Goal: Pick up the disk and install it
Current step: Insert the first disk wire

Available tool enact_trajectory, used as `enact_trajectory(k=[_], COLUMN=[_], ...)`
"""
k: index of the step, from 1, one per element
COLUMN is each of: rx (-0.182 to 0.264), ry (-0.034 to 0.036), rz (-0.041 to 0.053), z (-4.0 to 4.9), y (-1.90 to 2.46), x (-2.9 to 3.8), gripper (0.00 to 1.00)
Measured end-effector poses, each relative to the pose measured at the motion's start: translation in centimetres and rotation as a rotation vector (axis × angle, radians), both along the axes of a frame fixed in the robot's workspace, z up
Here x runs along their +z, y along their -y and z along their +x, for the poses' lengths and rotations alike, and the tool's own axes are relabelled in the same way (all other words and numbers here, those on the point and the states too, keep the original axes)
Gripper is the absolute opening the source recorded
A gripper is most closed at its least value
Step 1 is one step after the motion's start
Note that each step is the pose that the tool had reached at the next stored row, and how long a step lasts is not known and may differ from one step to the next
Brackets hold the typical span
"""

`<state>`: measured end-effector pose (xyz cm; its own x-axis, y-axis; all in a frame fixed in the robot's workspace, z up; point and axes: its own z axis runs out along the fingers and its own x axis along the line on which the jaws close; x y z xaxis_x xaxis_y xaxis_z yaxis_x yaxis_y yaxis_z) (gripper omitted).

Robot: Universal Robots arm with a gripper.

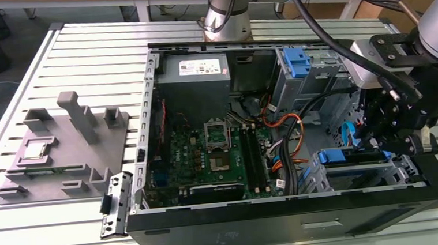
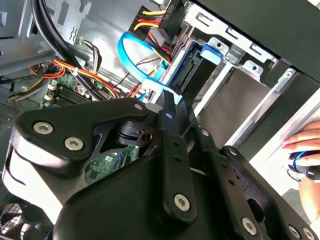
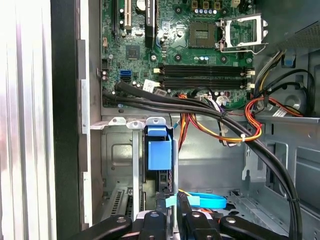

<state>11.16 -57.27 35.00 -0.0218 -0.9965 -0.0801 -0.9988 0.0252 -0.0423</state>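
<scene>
The disk (image 3: 160,152) stands on edge in a slot of the grey drive cage (image 3: 122,150) at the front corner of the open computer case (image 1: 287,216). Its blue bracket (image 2: 207,52) faces outward. In the exterior view the disk (image 1: 337,156) lies low in the case at that view's right. My gripper (image 1: 381,144) hangs just above and beside it. In both wrist views the black fingertips (image 2: 169,100) are drawn nearly together, and the gripper (image 3: 175,202) sits a short way off the disk's end with a light blue flat cable seen between the fingertips. The light blue flat cable (image 2: 130,60) loops close by.
Cable bundles (image 3: 210,107) cross the motherboard (image 1: 206,158). A second blue bracket (image 1: 298,62) sits in the upper cage. A grey fixture (image 1: 66,145) with parts stands at the exterior view's left. A black panel piece (image 1: 116,202) leans by the case. A person's hand (image 2: 305,147) rests outside the case.
</scene>
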Motion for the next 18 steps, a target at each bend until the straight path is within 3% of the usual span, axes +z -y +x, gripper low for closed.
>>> enact_trajectory(k=[5, 6, 9, 10, 13, 18], rx=[-0.003, -0.003, -0.003, -0.003, -0.003, -0.003], ry=[-0.0017, -0.0056, -0.0301, -0.0322, -0.0357, -0.0358], rz=[0.0, -0.0001, -0.0001, 0.0, 0.0, -0.0001], z=[0.1, 0.18, 0.37, 0.37, 0.38, 0.89], y=[0.0, 0.01, 0.0, 0.0, 0.01, 0.01], x=[0.0, -0.01, -0.05, -0.05, -0.06, -0.06], gripper=[0.24, 0.24, 0.24, 0.24, 0.24, 0.24])
